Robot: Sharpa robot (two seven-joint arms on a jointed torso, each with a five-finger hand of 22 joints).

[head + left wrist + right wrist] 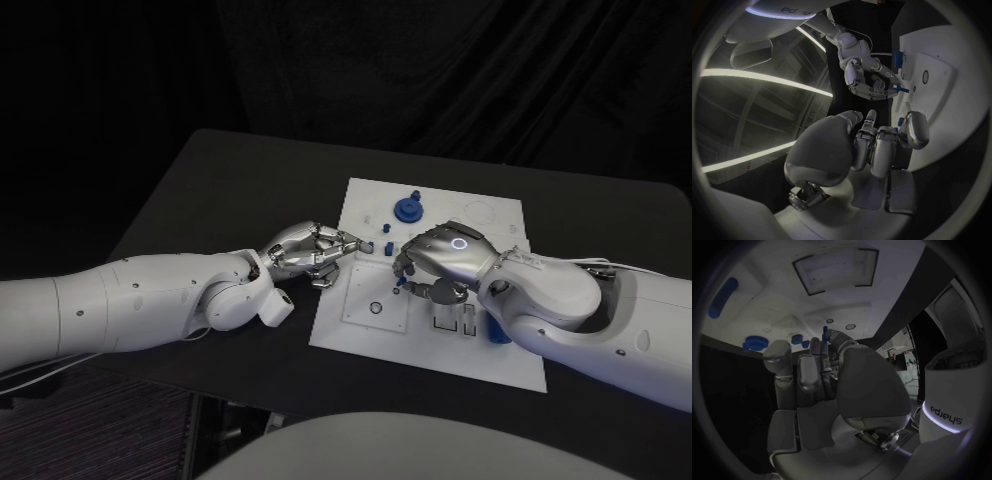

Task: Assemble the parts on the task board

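Right hand: our right hand (pixel 444 262) pinches a small blue part (pixel 903 90) over the task board (pixel 490 345).
Left hand: our left hand (pixel 310 252) sits curled, nothing visibly held, at the board's left edge.
Nearer: the right; the part points boardward.

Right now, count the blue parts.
5: round part near far edge, two small parts between it and the hands, peg at right hand fingertips, long part by right arm. Hands may hide more.

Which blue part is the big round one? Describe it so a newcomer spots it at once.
Start at the white task board in the middle of the black table. Look at its far end, beyond both hands: the round blue part sits there, apart from them. It is wider than every other blue piece.
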